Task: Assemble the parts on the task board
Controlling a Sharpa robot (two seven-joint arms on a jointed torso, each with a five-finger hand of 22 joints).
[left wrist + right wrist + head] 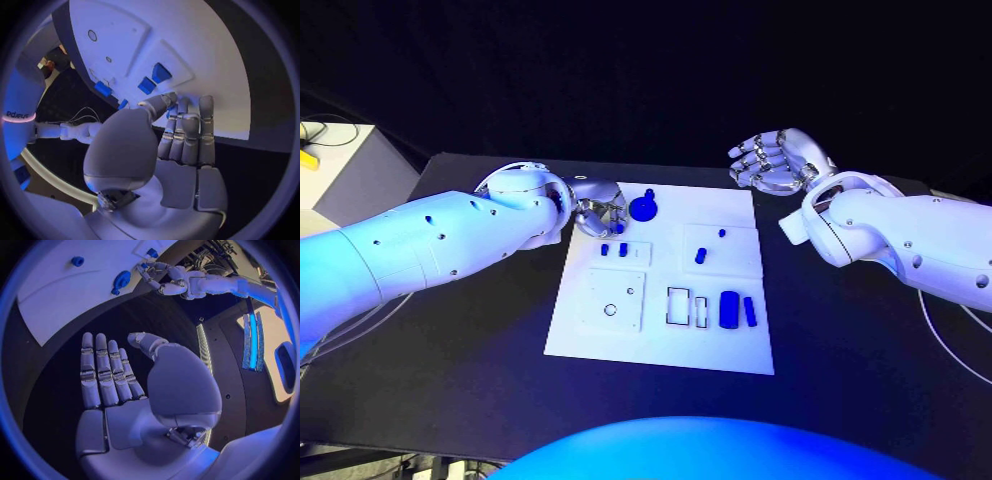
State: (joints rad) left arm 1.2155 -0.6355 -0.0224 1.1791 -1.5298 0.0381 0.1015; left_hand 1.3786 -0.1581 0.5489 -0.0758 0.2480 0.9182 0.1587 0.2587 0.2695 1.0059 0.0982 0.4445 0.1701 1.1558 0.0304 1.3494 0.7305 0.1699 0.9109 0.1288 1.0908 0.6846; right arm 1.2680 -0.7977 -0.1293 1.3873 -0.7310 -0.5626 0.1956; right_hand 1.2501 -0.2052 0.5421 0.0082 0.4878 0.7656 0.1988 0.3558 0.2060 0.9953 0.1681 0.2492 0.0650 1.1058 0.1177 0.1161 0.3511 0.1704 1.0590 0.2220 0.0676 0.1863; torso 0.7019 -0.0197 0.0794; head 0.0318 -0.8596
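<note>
So the task board is sitting flat in the middle of the black table, with the small blue parts spread over it. In the head view, a round blue part with a little stem is lying up near the board's 11 o'clock corner, two small blue blocks are standing in a raised square plate just below it, and a tiny peg plus a short upright piece are sitting on another square plate toward 1 o'clock. Down around 4 o'clock a fat rounded block and a thin bar are lying side by side, right beside a pair of empty rectangular slots. A square plate with a small ring hole is taking up the 8 o'clock area.

The left hand is hanging over the board's far left edge, just beside that round part. In the left wrist view its fingers are lying straight and close together, with the thumb tip apart from them, so the hand is partly open.

The right hand is hovering well off the board at about 1 o'clock, over bare table. In the right wrist view its fingers are stretched out flat with nothing in them.
</note>
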